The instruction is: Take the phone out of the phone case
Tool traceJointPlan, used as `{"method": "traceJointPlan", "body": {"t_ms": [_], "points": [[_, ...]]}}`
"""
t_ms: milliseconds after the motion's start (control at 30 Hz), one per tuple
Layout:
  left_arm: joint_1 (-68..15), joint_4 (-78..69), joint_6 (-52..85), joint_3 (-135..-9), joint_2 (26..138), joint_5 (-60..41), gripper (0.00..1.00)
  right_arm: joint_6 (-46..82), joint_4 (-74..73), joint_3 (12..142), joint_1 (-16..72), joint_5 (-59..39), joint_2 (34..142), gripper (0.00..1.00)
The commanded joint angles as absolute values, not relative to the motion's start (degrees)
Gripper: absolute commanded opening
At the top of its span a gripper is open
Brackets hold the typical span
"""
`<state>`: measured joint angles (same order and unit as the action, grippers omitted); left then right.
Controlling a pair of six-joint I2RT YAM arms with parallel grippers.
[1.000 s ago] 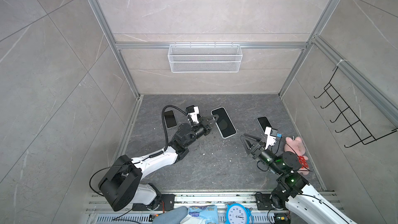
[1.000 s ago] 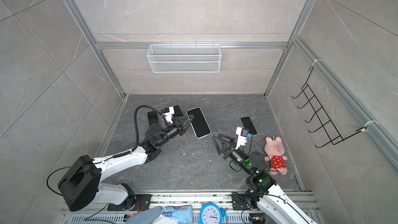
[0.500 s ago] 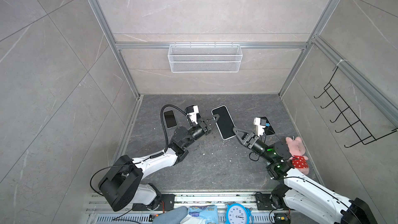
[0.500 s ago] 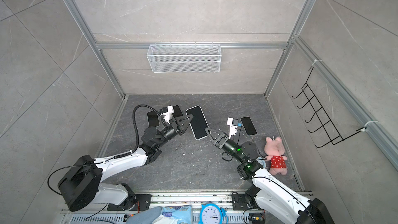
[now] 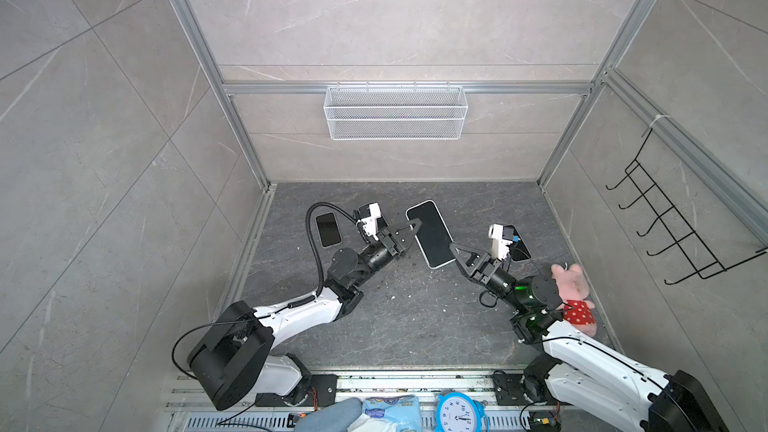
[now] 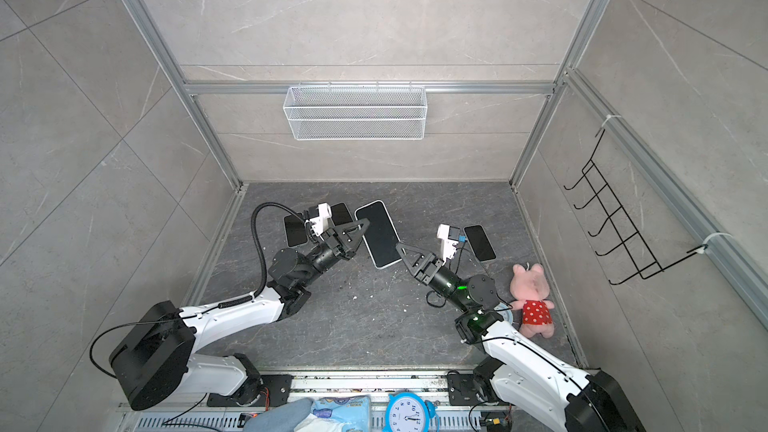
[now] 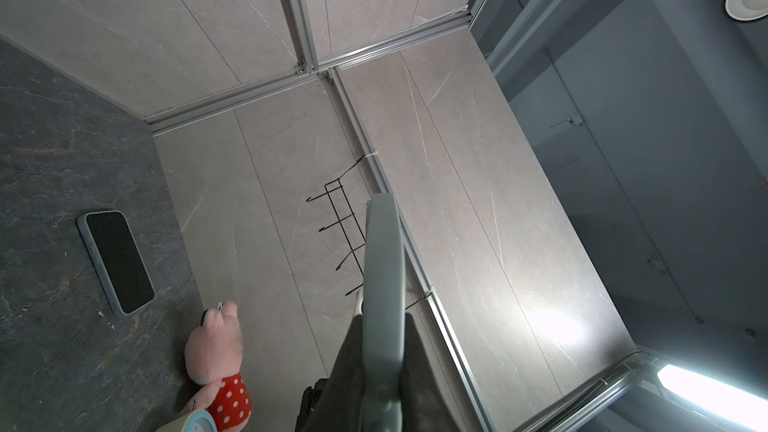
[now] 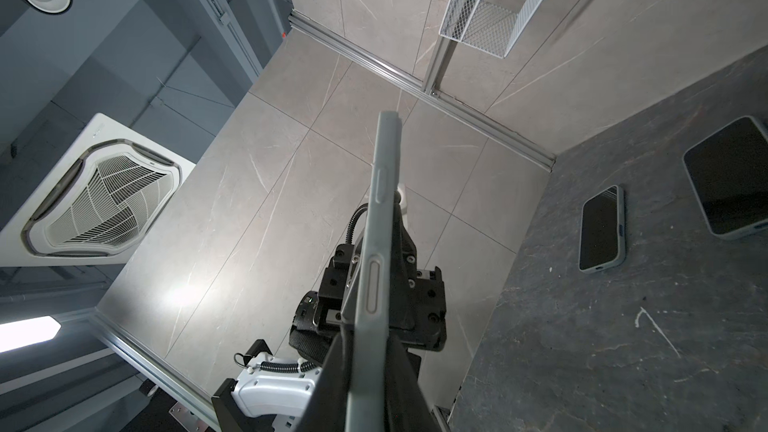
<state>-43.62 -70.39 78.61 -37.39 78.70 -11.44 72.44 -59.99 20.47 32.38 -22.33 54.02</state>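
A phone (image 5: 430, 234) with a dark screen sits in a pale grey-green phone case (image 7: 384, 268) and is held tilted above the floor in both top views. My left gripper (image 5: 415, 224) is shut on the case's left long edge. My right gripper (image 5: 453, 248) is shut on its near right corner. In the left wrist view the case edge runs out between the dark fingers (image 7: 353, 359) of my left gripper (image 7: 382, 351). In the right wrist view the case (image 8: 380, 222), with its side buttons, is pinched by my right gripper (image 8: 370, 367).
Other cased phones lie on the dark floor: one at the left (image 5: 328, 229), one at the right (image 6: 480, 243), another by the left wrist (image 6: 340, 214). A pink pig plush (image 5: 575, 297) lies at the right wall. A wire basket (image 5: 395, 112) and hook rack (image 5: 665, 234) hang on the walls.
My right arm has swung in from the right to the phone and its jaws have closed on the case. The left gripper has kept its grip, holding the phone slightly higher.
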Motion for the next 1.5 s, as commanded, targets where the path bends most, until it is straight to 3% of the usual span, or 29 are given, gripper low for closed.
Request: {"method": "traceJointPlan", "body": {"t_ms": [0,467,733,1033,1267,1467], "points": [[-43.42,-78.25,80.87,-39.26,79.98,-8.0,0.0,74.32,-70.75,22.93,31.95,-22.7,55.79,0.17],[-42.67,-80.9,82.55,-41.13,82.31,-3.94,0.0,82.82,-83.94,35.34,30.94,-23.99,69.67,0.16],[-41.38,-80.95,83.72,-42.19,83.06,-2.58,0.0,84.67,-83.85,37.47,29.29,-24.86,70.31,0.28],[-41.08,-80.9,83.97,-41.75,83.57,-0.98,0.0,85.21,-83.94,35.94,28.17,-25.54,70.81,0.2],[-40.43,-80.9,83.94,-42.35,82.93,-1.4,0.0,84.79,-81.76,32.92,27.1,-25.5,70.01,0.45],[-40.34,-80.95,83.76,-42.62,82.79,-1.58,0.0,81.14,-70.6,30.75,26.63,-24.13,66.51,0.48]]}}
